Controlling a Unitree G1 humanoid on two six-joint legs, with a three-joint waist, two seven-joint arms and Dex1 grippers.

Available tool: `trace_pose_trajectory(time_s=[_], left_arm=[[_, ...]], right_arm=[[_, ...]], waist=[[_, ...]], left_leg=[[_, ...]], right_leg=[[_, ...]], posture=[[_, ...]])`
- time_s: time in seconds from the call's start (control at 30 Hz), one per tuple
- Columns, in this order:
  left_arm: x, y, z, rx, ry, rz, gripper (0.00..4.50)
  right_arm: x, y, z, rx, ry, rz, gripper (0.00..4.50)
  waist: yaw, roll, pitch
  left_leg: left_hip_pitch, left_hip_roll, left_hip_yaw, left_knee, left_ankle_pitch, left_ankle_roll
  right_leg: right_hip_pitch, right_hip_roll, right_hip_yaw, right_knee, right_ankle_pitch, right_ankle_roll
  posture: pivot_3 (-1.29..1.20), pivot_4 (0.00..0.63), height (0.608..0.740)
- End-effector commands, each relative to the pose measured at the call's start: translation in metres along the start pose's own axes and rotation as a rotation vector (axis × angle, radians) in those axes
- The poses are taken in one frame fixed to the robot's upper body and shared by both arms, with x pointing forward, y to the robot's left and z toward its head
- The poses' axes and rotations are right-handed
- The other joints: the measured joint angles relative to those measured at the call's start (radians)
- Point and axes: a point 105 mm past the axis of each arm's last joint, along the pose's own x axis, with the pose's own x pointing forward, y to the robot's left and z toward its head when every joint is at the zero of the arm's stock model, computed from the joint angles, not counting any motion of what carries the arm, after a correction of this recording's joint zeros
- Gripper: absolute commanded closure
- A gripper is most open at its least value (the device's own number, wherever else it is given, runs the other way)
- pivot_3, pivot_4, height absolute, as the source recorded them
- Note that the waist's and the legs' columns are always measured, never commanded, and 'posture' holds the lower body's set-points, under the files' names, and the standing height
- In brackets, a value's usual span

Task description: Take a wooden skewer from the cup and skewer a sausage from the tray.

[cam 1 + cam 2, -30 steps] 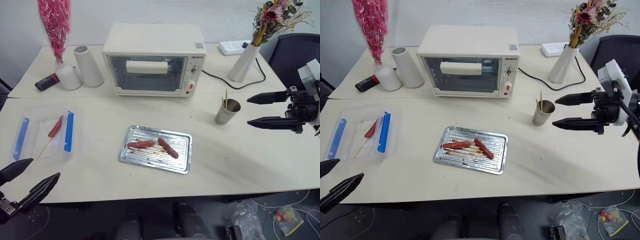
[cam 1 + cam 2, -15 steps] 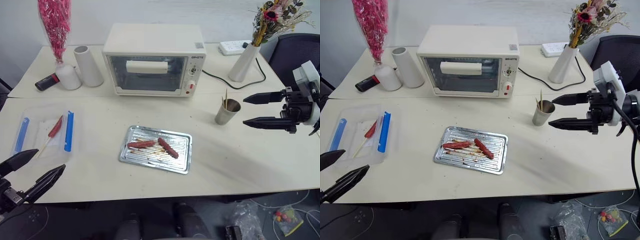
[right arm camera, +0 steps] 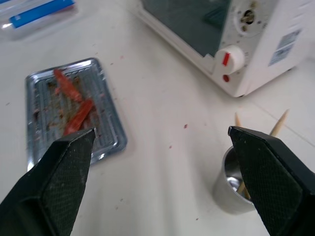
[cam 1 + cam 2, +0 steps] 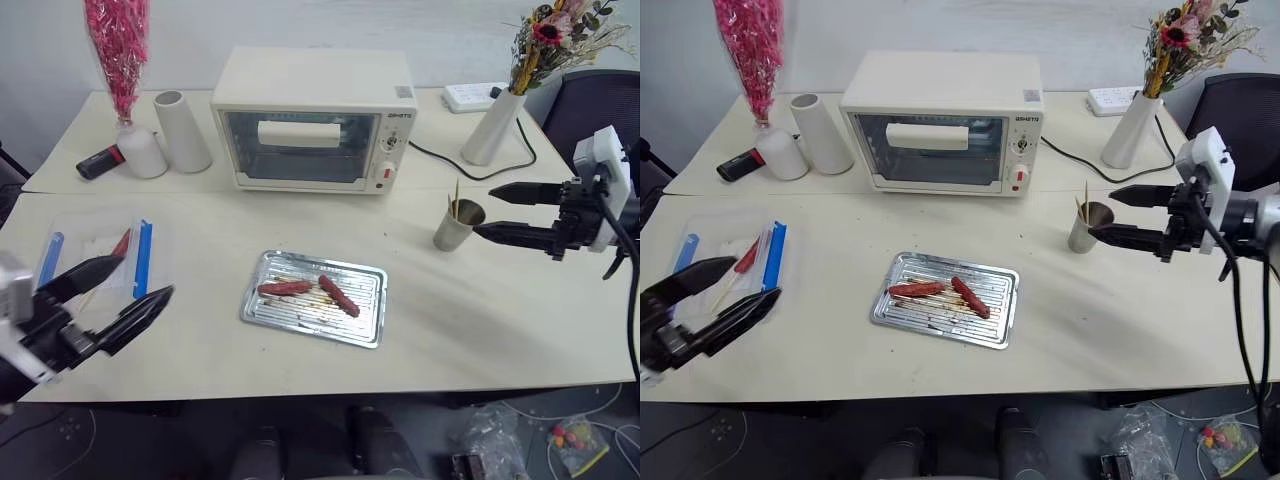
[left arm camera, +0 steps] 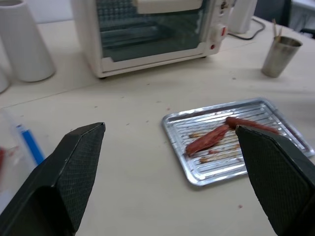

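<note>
The grey metal cup [image 4: 458,226] stands right of the tray with several wooden skewers [image 4: 456,196] upright in it. My right gripper [image 4: 485,211] is open and level, its fingertips just right of the cup. The silver tray [image 4: 366,312] sits mid-table and holds two dark red sausages of about the same length. My left gripper [image 4: 142,278] is open at the near left, pointing toward the tray, with nothing between its fingers. In the left wrist view the tray [image 5: 197,167] lies ahead between the fingers.
A white toaster oven [image 4: 315,118] stands behind the tray. A clear plastic box with blue clips [image 4: 95,245] lies at the left under my left gripper. Along the back are a white cylinder [image 4: 185,130], a flower vase [image 4: 495,125] and a power strip [image 4: 470,95].
My left gripper has risen and swung forward and right, from the table's near edge to over the plastic box. My right gripper has edged left, closer to the cup.
</note>
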Motion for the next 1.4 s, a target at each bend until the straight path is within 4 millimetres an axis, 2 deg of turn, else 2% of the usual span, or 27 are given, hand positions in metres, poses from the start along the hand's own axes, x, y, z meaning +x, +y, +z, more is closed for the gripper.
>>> trace_pose_trajectory(time_s=[0.03, 0.13, 0.23, 0.37, 0.73, 0.93, 1.03, 1.3, 1.33, 1.4], left_arm=[[0.021, -0.029, 0.013, -0.018, -0.035, -0.192, 0.00], [0.041, -0.051, 0.016, 0.004, -0.030, -0.353, 0.00], [0.054, -0.057, 0.020, 0.020, -0.048, -0.423, 0.00], [0.069, -0.058, 0.027, 0.042, -0.081, -0.448, 0.00], [0.084, -0.068, 0.027, 0.057, -0.109, -0.490, 0.00], [0.086, -0.068, 0.028, 0.071, -0.110, -0.497, 0.00], [0.086, -0.068, 0.028, 0.073, -0.110, -0.498, 0.00], [0.085, -0.066, 0.028, 0.086, -0.106, -0.489, 0.00], [0.085, -0.065, 0.029, 0.087, -0.107, -0.485, 0.00], [0.085, -0.065, 0.029, 0.088, -0.108, -0.483, 0.00]], right_arm=[[0.002, 0.001, 0.017, -0.019, -0.091, -0.116, 0.02], [0.019, 0.006, 0.013, 0.022, -0.139, -0.190, 0.02], [0.030, 0.005, 0.008, 0.052, -0.161, -0.264, 0.02], [0.041, -0.002, -0.005, 0.081, -0.147, -0.357, 0.89], [0.061, -0.006, -0.019, 0.097, -0.139, -0.395, 0.89], [0.068, -0.023, -0.026, 0.083, -0.122, -0.456, 0.89], [0.072, -0.029, -0.029, 0.079, -0.115, -0.476, 1.44], [0.071, -0.034, -0.026, 0.081, -0.127, -0.498, 4.19], [0.071, -0.034, -0.025, 0.080, -0.130, -0.498, 4.45], [0.071, -0.034, -0.025, 0.081, -0.132, -0.499, 4.45]], waist=[[0.000, 0.000, 0.000], [-0.001, 0.000, 0.000], [-0.004, 0.000, 0.000], [-0.001, 0.000, 0.000], [-0.001, 0.000, 0.000], [-0.002, 0.000, 0.000], [-0.002, 0.000, 0.000], [-0.002, 0.000, 0.000], [-0.002, 0.000, 0.000], [-0.001, 0.000, 0.000]], left_leg=[[0.000, 0.000, 0.000, 0.000, 0.000, 0.000], [0.000, -0.001, 0.000, 0.000, 0.000, 0.000], [0.000, -0.001, 0.000, -0.001, 0.000, 0.000], [-0.001, -0.002, 0.000, -0.001, 0.000, 0.000], [-0.002, -0.002, 0.000, -0.001, 0.000, 0.000], [-0.002, -0.002, 0.000, -0.001, 0.000, 0.000], [-0.003, -0.002, 0.000, -0.001, 0.000, 0.000], [-0.003, -0.002, 0.000, -0.001, 0.000, 0.000], [-0.003, -0.002, 0.000, -0.001, 0.000, 0.000], [-0.003, -0.002, 0.000, -0.001, 0.000, 0.000]], right_leg=[[0.000, 0.000, 0.000, 0.001, 0.000, 0.000], [0.000, -0.001, 0.000, 0.002, 0.002, 0.003], [-0.001, 0.000, 0.000, 0.002, 0.006, 0.011], [-0.002, 0.001, -0.001, 0.002, 0.008, 0.015], [-0.002, 0.001, 0.000, 0.000, 0.010, 0.017], [-0.002, 0.001, 0.000, 0.000, 0.010, 0.018], [-0.002, 0.001, 0.000, 0.000, 0.010, 0.018], [-0.002, 0.001, 0.000, -0.001, 0.010, 0.018], [-0.002, 0.001, 0.000, -0.001, 0.010, 0.018], [-0.001, 0.001, 0.000, -0.001, 0.010, 0.018]], posture=[[0.00, 0.150, 0.740], [0.00, 0.150, 0.740], [0.00, 0.150, 0.740], [0.00, 0.150, 0.740], [0.00, 0.150, 0.740], [0.00, 0.150, 0.740], [0.00, 0.150, 0.740], [0.00, 0.150, 0.740], [0.00, 0.150, 0.740], [0.00, 0.150, 0.740]])
